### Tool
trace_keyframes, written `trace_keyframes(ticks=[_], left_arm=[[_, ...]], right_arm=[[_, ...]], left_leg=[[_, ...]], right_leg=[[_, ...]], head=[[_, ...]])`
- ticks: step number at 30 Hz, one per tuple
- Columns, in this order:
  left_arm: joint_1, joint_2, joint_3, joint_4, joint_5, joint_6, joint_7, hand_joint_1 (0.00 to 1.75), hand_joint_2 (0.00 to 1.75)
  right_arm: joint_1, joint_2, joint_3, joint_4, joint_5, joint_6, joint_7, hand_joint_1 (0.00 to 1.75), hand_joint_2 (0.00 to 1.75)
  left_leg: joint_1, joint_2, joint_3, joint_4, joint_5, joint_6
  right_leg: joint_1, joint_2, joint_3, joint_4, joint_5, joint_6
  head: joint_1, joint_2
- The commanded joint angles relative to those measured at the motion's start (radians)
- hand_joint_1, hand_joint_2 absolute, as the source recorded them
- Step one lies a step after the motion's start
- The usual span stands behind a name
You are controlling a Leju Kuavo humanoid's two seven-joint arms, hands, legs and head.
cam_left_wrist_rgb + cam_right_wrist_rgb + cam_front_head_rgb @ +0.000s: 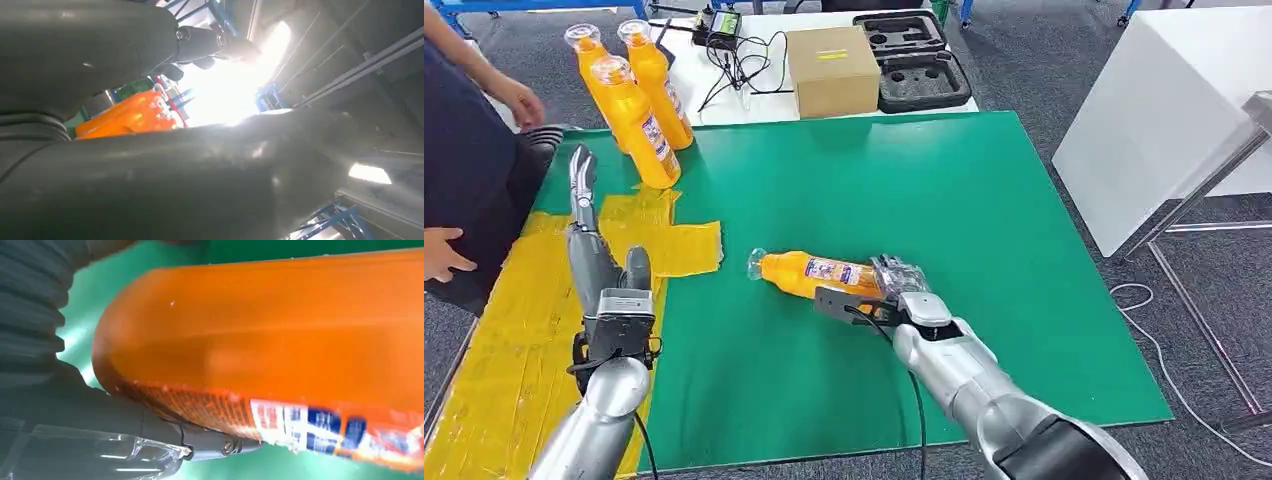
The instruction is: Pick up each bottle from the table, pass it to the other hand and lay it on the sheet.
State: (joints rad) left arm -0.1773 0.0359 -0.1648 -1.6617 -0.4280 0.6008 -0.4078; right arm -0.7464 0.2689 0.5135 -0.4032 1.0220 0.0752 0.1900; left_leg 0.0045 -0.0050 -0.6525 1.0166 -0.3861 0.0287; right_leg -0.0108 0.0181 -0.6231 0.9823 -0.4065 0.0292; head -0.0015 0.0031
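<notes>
right hand [886, 292]: silver arm entering from five o'clock, fingers wrapped round the base end of a lying orange plastic bottle [816, 273]; the right wrist view shows a finger [150, 430] pressed against the bottle's side near its label.

lying orange plastic bottle: on its side at the centre of the green table mat [984, 230], clear cap pointing to nine o'clock, white, blue and red label facing up; orange contents fill the body.

left hand [582, 185]: silver arm entering from seven o'clock, fingers extended straight toward twelve o'clock, holding nothing, hovering above the crinkled yellow sheet [514, 340] at the mat's nine o'clock edge.

three upright orange bottles [632, 120]: clustered at eleven o'clock on the mat's far corner, clear caps up, labels facing right, orange contents to the shoulder; just beyond the left hand's fingertips, apart from them. an orange body [125, 117] also shows in the left wrist view.

brown cardboard box [832, 70]: closed, at twelve o'clock on the white table behind the mat.

black moulded foam tray [914, 58]: at one o'clock beside the box, recesses showing no contents.

black cables and charger [724, 40]: between the bottles and the box.

person's hands [519, 100]: at nine to ten o'clock, beside the sheet's edge.

white panel [1154, 120]: at two o'clock, off the table.
</notes>
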Motion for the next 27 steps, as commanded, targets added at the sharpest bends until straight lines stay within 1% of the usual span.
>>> trace_keyframes(ticks=[1, 4, 5, 7, 9, 11, 12, 14, 17, 19, 20, 21, 22, 24, 25, 26, 27], left_arm=[[0.009, 0.013, 0.009, -0.005, 0.02, 0.016, -0.013, 0.0, 0.0], [0.022, 0.014, 0.012, -0.002, 0.034, 0.01, -0.022, 0.0, 0.0], [0.019, 0.013, 0.009, 0.007, 0.036, 0.005, -0.027, 0.0, 0.0], [0.01, 0.012, 0.006, 0.019, 0.037, 0.003, -0.029, 0.0, 0.0], [0.001, 0.007, 0.001, 0.03, 0.042, -0.003, -0.029, 0.0, 0.0], [0.001, 0.002, 0.001, 0.03, 0.044, -0.003, -0.029, 0.0, 0.0], [0.001, 0.001, 0.002, 0.029, 0.043, -0.003, -0.03, 0.0, 0.0], [0.007, 0.001, 0.003, 0.021, 0.039, -0.002, -0.031, 0.0, 0.0], [0.019, -0.001, 0.014, 0.007, 0.036, -0.002, -0.03, 0.0, 0.0], [0.037, 0.002, 0.019, -0.007, 0.038, -0.011, -0.027, 0.0, 0.0], [0.047, 0.004, 0.023, -0.015, 0.05, -0.029, -0.02, 0.0, 0.0], [0.061, 0.016, 0.016, -0.029, 0.119, -0.109, 0.007, 0.0, 0.0], [0.075, 0.021, 0.029, -0.038, 0.165, -0.179, 0.02, 0.0, 0.0], [0.095, 0.015, 0.058, -0.037, 0.288, -0.345, 0.053, 0.0, 0.0], [0.13, 0.016, 0.072, -0.044, 0.441, -0.484, 0.079, 0.0, 0.0], [0.169, 0.015, 0.092, -0.035, 0.592, -0.62, 0.074, 0.0, 1.75], [0.184, 0.011, 0.105, -0.021, 0.619, -0.653, 0.062, 0.0, 1.75]], right_arm=[[0.056, -0.062, 0.062, 0.126, 0.039, 0.041, 0.025, 1.75, 1.75], [0.06, -0.071, 0.049, 0.114, 0.037, 0.038, 0.013, 1.75, 1.75], [0.06, -0.076, 0.041, 0.106, 0.036, 0.04, 0.012, 1.75, 1.75], [0.06, -0.083, 0.036, 0.099, 0.039, 0.037, 0.014, 1.75, 1.75], [0.062, -0.094, 0.028, 0.087, 0.04, 0.031, 0.011, 1.75, 1.75], [0.07, -0.102, 0.021, 0.07, 0.041, 0.02, 0.008, 1.75, 1.75], [0.072, -0.103, 0.018, 0.065, 0.041, 0.017, 0.007, 1.75, 1.75], [0.08, -0.106, 0.008, 0.048, 0.044, 0.007, 0.003, 1.75, 1.75], [0.093, -0.109, -0.01, 0.005, 0.049, -0.038, -0.011, 1.75, 1.75], [0.108, -0.117, -0.035, -0.046, 0.039, -0.065, -0.027, 1.75, 1.75], [0.122, -0.127, -0.061, -0.103, 0.026, -0.082, -0.042, 1.75, 1.75], [0.151, -0.143, -0.09, -0.194, -0.004, -0.13, -0.095, 1.75, 1.75], [0.185, -0.173, -0.109, -0.32, -0.028, -0.107, -0.114, 1.75, 1.75], [0.286, -0.229, -0.151, -0.639, -0.07, -0.053, -0.097, 1.75, 1.75], [0.35, -0.25, -0.188, -0.815, -0.123, -0.106, -0.154, 1.75, 1.75], [0.423, -0.286, -0.227, -1.049, -0.211, -0.1, -0.176, 1.75, 1.75], [0.451, -0.311, -0.24, -1.161, -0.244, -0.057, -0.152, 1.75, 1.75]], left_leg=[[0.001, -0.004, 0.008, -0.003, -0.001, -0.001], [0.001, -0.004, 0.011, -0.003, -0.001, -0.001], [0.0, -0.002, 0.011, -0.002, -0.001, -0.001], [0.0, -0.004, 0.012, -0.003, -0.001, -0.001], [0.001, -0.006, 0.013, -0.001, -0.001, -0.002], [0.0, -0.006, 0.015, -0.003, -0.002, -0.003], [0.0, -0.008, 0.016, -0.004, -0.001, -0.003], [0.0, -0.006, 0.016, -0.003, -0.002, -0.003], [0.0, -0.008, 0.018, -0.004, -0.002, -0.003], [0.0, -0.006, 0.018, -0.004, -0.002, -0.003], [0.0, -0.006, 0.019, -0.004, -0.002, -0.003], [0.0, -0.004, 0.018, -0.003, -0.002, -0.003], [0.0, -0.004, 0.018, -0.002, -0.003, -0.003], [0.0, -0.005, 0.017, -0.002, -0.003, -0.003], [0.0, -0.005, 0.016, -0.002, -0.002, -0.003], [0.0, -0.005, 0.016, -0.001, -0.003, -0.003], [0.0, -0.005, 0.016, -0.002, -0.003, -0.003]], right_leg=[[0.001, -0.005, 0.009, -0.003, -0.002, -0.001], [0.001, -0.006, 0.012, -0.004, -0.002, -0.001], [0.001, -0.004, 0.011, -0.003, -0.002, -0.001], [0.001, -0.006, 0.012, -0.004, -0.002, -0.001], [0.001, -0.007, 0.007, -0.002, -0.005, -0.003], [0.0, -0.006, 0.005, -0.003, -0.006, -0.003], [0.0, -0.009, 0.007, -0.005, -0.005, -0.003], [0.0, -0.006, 0.007, -0.004, -0.006, -0.003], [0.001, -0.008, 0.009, -0.005, -0.006, -0.003], [0.001, -0.007, 0.009, -0.004, -0.006, -0.003], [0.001, -0.007, 0.01, -0.005, -0.006, -0.003], [0.0, -0.004, 0.009, -0.003, -0.005, -0.003], [0.001, -0.004, 0.009, -0.003, -0.006, -0.003], [0.001, -0.005, 0.01, -0.003, -0.006, -0.003], [0.001, -0.005, 0.011, -0.003, -0.005, -0.002], [0.0, -0.005, 0.009, -0.001, -0.006, -0.003], [0.0, -0.005, 0.011, -0.002, -0.006, -0.003]], head=[[0.0, 0.0], [0.0, 0.0], [0.0, 0.0], [0.0, 0.0], [0.0, 0.0], [0.0, 0.0], [0.0, 0.0], [0.0, 0.0], [0.0, 0.0], [0.0, 0.0], [0.0, 0.0], [0.0, 0.0], [0.0, 0.0], [0.0, 0.0], [0.0, 0.0], [0.0, 0.0], [0.0, 0.0]])
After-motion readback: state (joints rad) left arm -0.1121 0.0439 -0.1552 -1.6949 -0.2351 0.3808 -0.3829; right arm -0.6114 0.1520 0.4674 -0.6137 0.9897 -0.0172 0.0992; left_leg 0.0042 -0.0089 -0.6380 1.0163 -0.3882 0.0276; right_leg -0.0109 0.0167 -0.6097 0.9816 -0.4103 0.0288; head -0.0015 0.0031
